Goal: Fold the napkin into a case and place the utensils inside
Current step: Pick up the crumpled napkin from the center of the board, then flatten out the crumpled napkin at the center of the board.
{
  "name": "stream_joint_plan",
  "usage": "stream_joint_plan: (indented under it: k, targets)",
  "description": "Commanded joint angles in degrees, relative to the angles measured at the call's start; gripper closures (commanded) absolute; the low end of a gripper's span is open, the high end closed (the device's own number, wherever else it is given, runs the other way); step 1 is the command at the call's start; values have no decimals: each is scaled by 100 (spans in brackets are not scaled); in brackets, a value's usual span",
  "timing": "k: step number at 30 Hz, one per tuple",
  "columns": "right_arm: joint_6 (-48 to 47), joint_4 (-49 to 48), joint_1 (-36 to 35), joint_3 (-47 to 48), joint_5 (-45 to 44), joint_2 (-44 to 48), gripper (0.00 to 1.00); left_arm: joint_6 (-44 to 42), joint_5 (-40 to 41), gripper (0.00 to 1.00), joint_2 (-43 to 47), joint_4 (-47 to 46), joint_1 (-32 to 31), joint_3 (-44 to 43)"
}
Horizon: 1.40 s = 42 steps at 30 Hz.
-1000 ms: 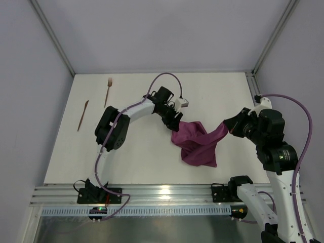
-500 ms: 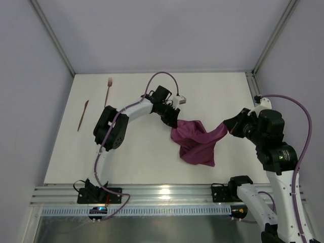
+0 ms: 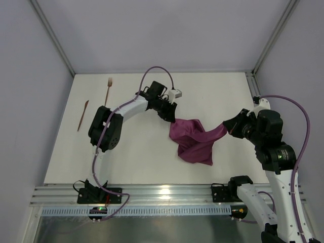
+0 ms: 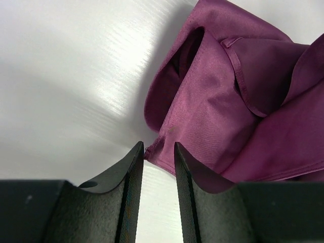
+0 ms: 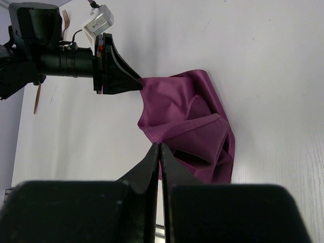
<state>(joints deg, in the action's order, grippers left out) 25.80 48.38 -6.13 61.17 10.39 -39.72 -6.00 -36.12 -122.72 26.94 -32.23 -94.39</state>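
Note:
The plum napkin (image 3: 194,142) lies crumpled right of centre on the white table (image 3: 142,152); no case is in view. Its right corner rises to my right gripper (image 3: 228,128), whose jaws (image 5: 159,146) are shut on the hem. My left gripper (image 3: 172,117) sits at the napkin's (image 4: 228,101) upper-left corner. Its fingertips (image 4: 158,146) stand a little apart, bare table shows between them, and the cloth edge lies between the tips. The utensils lie at far left: a wooden fork (image 3: 108,91) and a slim knife (image 3: 82,115).
Metal frame posts and grey walls bound the table at the back and sides. An aluminium rail (image 3: 162,195) with the arm bases runs along the near edge. The left arm's cable loops above its wrist.
My left gripper has drawn back up and to the left, and the napkin's left part has slid slightly left with it. The right arm has stayed put, still holding its corner.

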Motion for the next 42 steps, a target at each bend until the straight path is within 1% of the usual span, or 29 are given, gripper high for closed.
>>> stream_joint_plan:
  k: [1,3,5,6,7,8,12,14,16,18,19,20,21,22,23,24,26,27,28,30,31,34,35,36,39,42]
  targets:
    - [-23,-153,24,106,-20,44,96,2,113,68,2,65,-3,-255]
    - [-31,-153,15,106,-20,44,96,-24,149,69,-59,101,-3,-317]
    - [-31,-153,24,89,-20,35,96,-15,140,76,-103,66,-3,-326]
    - [-31,-171,16,80,-20,35,96,54,123,89,-103,40,-3,-334]
    - [-23,-180,24,62,-20,26,96,90,123,96,-95,13,-3,-335]
    - [-23,-180,16,45,-20,35,96,134,105,100,-95,-30,-3,-335]
    - [-14,-241,24,18,-11,0,96,231,35,100,81,100,32,-343]
    - [30,-337,15,-17,41,-79,96,380,-122,100,395,162,120,-282]
    - [91,-583,15,18,147,-315,96,511,-220,100,721,180,435,-90]
    - [127,-882,24,211,331,-553,96,547,-238,100,1283,372,716,-36]
    - [127,-961,16,351,367,-867,96,547,-229,100,1485,487,1031,-53]
    - [118,-1023,15,700,384,-1036,96,478,-212,100,1696,592,1200,-79]
    - [101,-1015,15,912,385,-1203,96,399,-150,100,2116,724,1367,-132]
    - [92,-1006,15,1141,393,-1352,96,302,-106,100,2329,1021,1682,-176]
    - [92,-989,15,1561,419,-1571,96,40,-54,100,2549,1180,1824,-272]
    - [92,-988,15,1730,472,-1652,96,-102,173,100,2986,1339,1947,-299]
    - [127,-936,15,2143,551,-1714,96,-374,385,100,3445,1761,2193,-291]
    - [127,-901,-2,2232,612,-1688,96,-654,482,100,3900,1919,2255,-273]
    - [118,-840,7,2329,630,-1662,96,-779,674,100,4131,2181,2291,-238]
    - [92,-611,7,2514,674,-1461,96,-1024,860,100,4605,2394,2353,-89]
    - [83,-515,-11,2532,727,-1355,96,-1078,1035,100,5060,2482,2361,-36]
    - [170,-190,-2,2444,867,-845,96,-1254,1229,100,5695,2860,2370,114]
    - [223,20,-2,2339,894,-713,96,-1298,1352,100,6037,2991,2370,114]
    - [232,135,-2,2304,912,-416,96,-1342,1440,100,6179,3288,2370,44]
    - [215,663,-2,2355,912,-28,96,-1465,1870,100,6654,3782,2370,-158]
    - [206,1173,-2,2812,815,272,96,-1483,2196,100,6822,4186,2370,-719]
